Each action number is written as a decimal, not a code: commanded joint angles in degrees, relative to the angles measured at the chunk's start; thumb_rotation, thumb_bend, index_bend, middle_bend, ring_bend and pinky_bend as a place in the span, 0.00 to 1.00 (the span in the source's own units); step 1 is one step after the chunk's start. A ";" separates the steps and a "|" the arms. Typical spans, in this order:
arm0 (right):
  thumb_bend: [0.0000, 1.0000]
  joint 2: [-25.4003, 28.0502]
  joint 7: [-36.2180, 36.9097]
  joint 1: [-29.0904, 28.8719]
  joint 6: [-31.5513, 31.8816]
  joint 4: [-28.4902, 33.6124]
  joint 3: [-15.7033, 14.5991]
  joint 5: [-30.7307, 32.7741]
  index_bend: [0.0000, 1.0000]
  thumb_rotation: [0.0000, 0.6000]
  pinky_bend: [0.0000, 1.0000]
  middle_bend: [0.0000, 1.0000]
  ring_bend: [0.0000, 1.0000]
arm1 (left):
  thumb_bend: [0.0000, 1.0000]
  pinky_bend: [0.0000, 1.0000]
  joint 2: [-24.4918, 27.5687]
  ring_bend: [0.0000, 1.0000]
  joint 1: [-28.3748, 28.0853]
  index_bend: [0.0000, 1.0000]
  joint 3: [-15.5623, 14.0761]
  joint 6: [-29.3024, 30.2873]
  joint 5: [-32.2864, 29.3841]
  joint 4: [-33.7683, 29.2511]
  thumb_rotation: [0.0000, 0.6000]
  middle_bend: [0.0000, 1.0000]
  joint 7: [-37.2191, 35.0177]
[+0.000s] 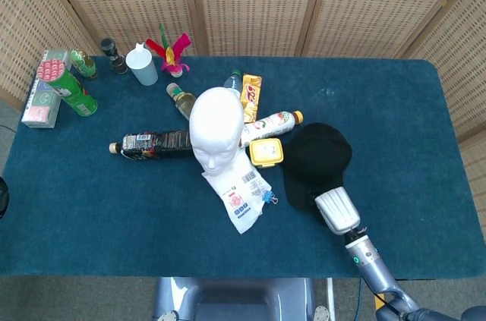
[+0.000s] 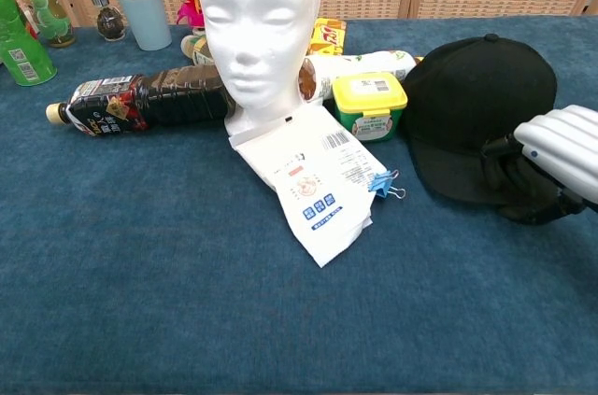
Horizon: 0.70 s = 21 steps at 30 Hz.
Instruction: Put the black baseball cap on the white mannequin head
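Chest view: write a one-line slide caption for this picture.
The right hand grips the brim of the black baseball cap lying beside the white mannequin head.

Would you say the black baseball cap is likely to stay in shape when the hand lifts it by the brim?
The black baseball cap probably keeps its dome: its crown stands rounded. It looks like light fabric, so the right hand at its brim may tilt it. The brim seems stiffer, likely a firm hold.
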<state>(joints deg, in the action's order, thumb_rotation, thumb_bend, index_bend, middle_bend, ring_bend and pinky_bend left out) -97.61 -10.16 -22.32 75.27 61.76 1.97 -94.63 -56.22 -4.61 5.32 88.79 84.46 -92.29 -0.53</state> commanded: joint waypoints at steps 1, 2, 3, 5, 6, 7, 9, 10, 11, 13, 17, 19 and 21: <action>0.33 -0.69 0.91 0.01 1.56 -1.31 1.19 0.59 0.53 1.00 0.94 0.68 0.83 | 0.30 0.39 0.07 0.37 0.02 0.63 0.04 0.12 0.08 -0.01 1.00 0.49 -0.07; 0.33 -0.69 1.39 -0.22 2.26 -1.59 1.98 0.85 0.53 1.00 0.94 0.68 0.83 | 0.30 0.39 0.11 0.37 0.02 0.63 0.07 0.20 0.14 -0.01 1.00 0.49 -0.12; 0.32 -0.55 1.70 -0.65 2.75 -1.78 2.97 1.15 0.53 1.00 0.94 0.67 0.82 | 0.30 0.39 0.11 0.37 0.02 0.63 0.08 0.24 0.19 -0.01 1.00 0.49 -0.13; 0.32 -0.47 2.08 -1.24 3.09 -2.15 3.88 1.45 0.52 1.00 0.94 0.66 0.81 | 0.30 0.39 0.08 0.37 0.04 0.63 0.07 0.23 0.17 -0.02 1.00 0.49 -0.17; 0.32 -0.49 2.29 -1.52 3.24 -2.33 4.29 1.62 0.51 1.00 0.93 0.65 0.81 | 0.30 0.39 0.07 0.37 0.04 0.63 0.07 0.22 0.17 -0.01 1.00 0.49 -0.19; 0.32 -0.52 2.58 -1.89 3.42 -2.56 4.98 2.00 0.50 1.00 0.93 0.65 0.80 | 0.30 0.39 0.06 0.37 0.05 0.63 0.06 0.21 0.18 0.01 1.00 0.49 -0.20; 0.32 -0.54 3.16 -2.68 3.72 -3.05 6.36 2.72 0.49 1.00 0.93 0.63 0.79 | 0.30 0.39 0.11 0.37 0.05 0.63 0.03 0.15 0.17 0.05 1.00 0.49 -0.16; 0.32 -0.55 3.33 -3.03 3.76 -3.37 6.86 3.00 0.47 1.00 0.93 0.63 0.79 | 0.30 0.39 0.13 0.37 0.07 0.63 0.02 0.13 0.15 0.05 1.00 0.49 -0.19; 0.32 -0.57 3.45 -3.39 3.76 -3.73 7.28 3.23 0.47 1.00 0.93 0.63 0.78 | 0.30 0.39 0.15 0.37 0.08 0.63 0.02 0.13 0.13 0.06 1.00 0.49 -0.21; 0.32 -0.62 3.59 -3.92 3.66 -4.31 7.77 3.53 0.45 1.00 0.92 0.62 0.77 | 0.30 0.39 0.17 0.37 0.09 0.63 0.02 0.09 0.07 0.09 1.00 0.49 -0.22; 0.33 -0.72 3.67 -5.59 2.35 -5.64 8.81 4.36 0.41 1.00 0.87 0.58 0.73 | 0.30 0.39 0.15 0.37 0.07 0.63 0.01 -0.10 -0.07 0.12 1.00 0.49 -0.19; 0.34 -0.86 2.89 -6.86 0.80 -6.61 9.25 4.93 0.40 1.00 0.82 0.55 0.71 | 0.30 0.39 0.12 0.37 0.07 0.63 -0.02 -0.12 -0.03 0.04 1.00 0.49 -0.20; 0.35 -1.06 1.93 -8.10 -1.81 -7.30 9.62 6.15 0.39 1.00 0.77 0.51 0.68 | 0.30 0.39 0.17 0.37 0.12 0.63 -0.05 -0.11 -0.03 0.01 1.00 0.49 -0.22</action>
<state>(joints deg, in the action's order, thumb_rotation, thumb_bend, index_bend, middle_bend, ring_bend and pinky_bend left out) -98.46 -7.33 -29.18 75.43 55.30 11.11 -89.54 -56.06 -4.50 5.27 88.68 84.43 -92.28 -0.75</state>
